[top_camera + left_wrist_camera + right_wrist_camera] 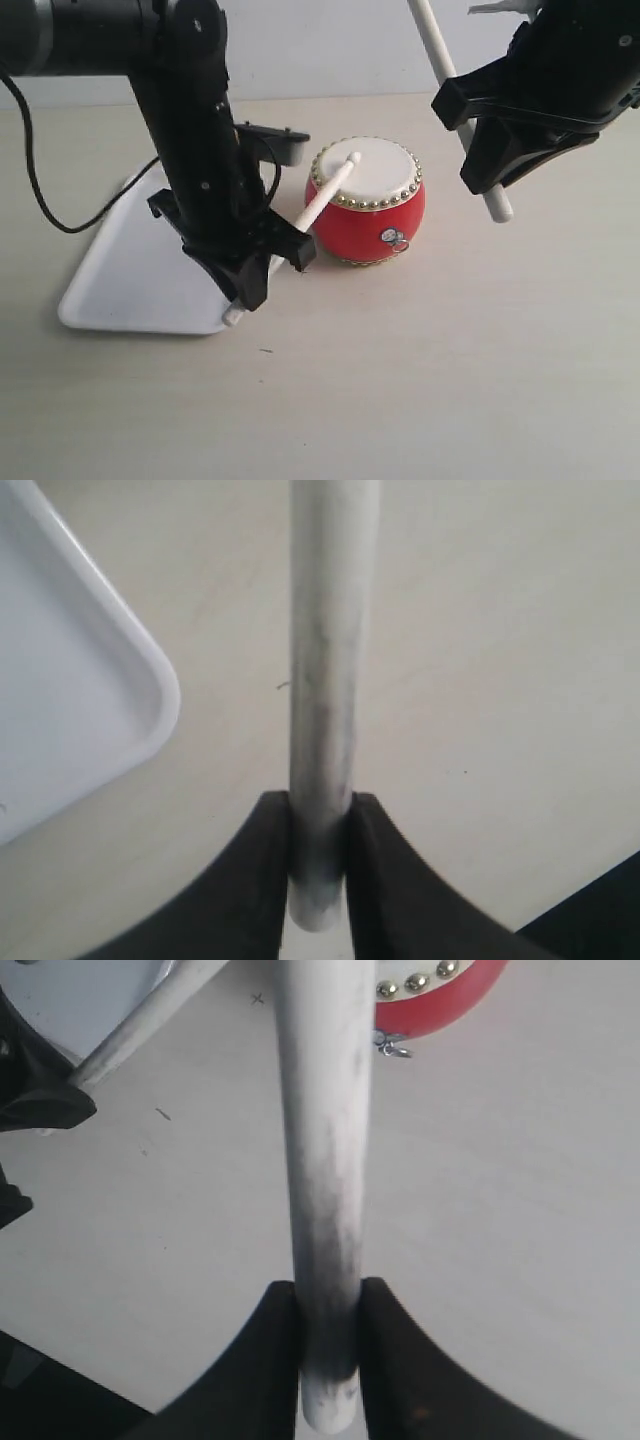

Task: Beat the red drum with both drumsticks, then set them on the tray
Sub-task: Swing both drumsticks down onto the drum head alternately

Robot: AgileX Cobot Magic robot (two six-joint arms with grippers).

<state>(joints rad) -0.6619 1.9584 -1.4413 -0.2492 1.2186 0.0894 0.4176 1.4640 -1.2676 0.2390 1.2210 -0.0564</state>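
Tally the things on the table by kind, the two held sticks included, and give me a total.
Drumsticks: 2
Red drum: 1
White tray: 1
Total: 4

A pale beige, faintly grained tabletop (450,380) fills most of the view, with a plain light grey wall (330,45) behind it. A thin black cable (66,231) curves over the tabletop's left side, and a tiny dark speck (265,350) marks the surface.
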